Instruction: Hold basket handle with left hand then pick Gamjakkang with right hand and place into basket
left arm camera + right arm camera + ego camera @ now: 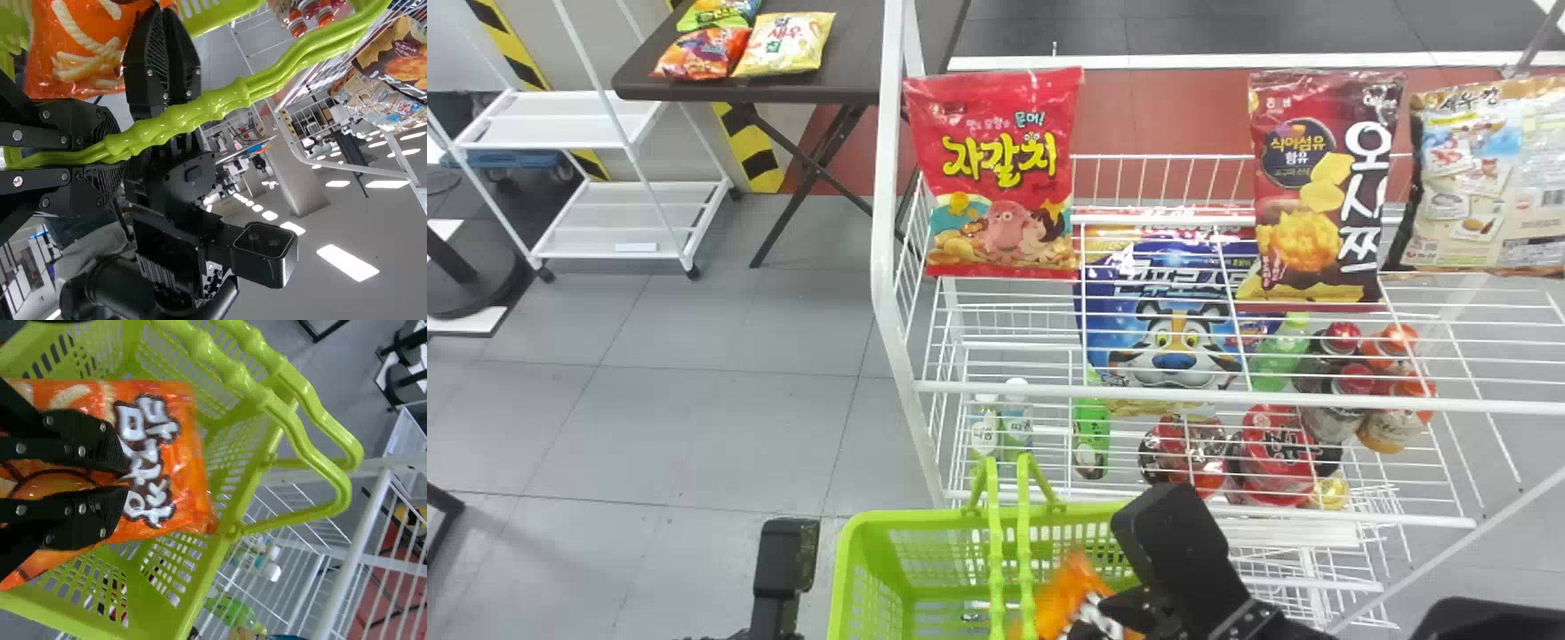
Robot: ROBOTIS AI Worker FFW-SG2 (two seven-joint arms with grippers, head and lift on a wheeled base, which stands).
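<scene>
The Gamjakkang (1063,600) is hanging over the basket's (854,556) opening, beside the raised handles (1009,551); the right wrist view is showing its lettered front, the left wrist view its pictured sticks. The right end effector (1116,613) is gripping it, fingers standing nearly together. The left end effector (783,560) is clamping both handles between nearly closed fingers. Past the basket's far edge, a white wire rack (1138,396) is holding snack bags, bottles and tubs.

My tally: one green basket (843,587), two basket handles (997,551), one Gamjakkang bag (183,460), three table bags (784,44), three big bags high on the rack (1005,178), one blue tiger bag (1116,293), two white-capped bottles (1016,422).
</scene>
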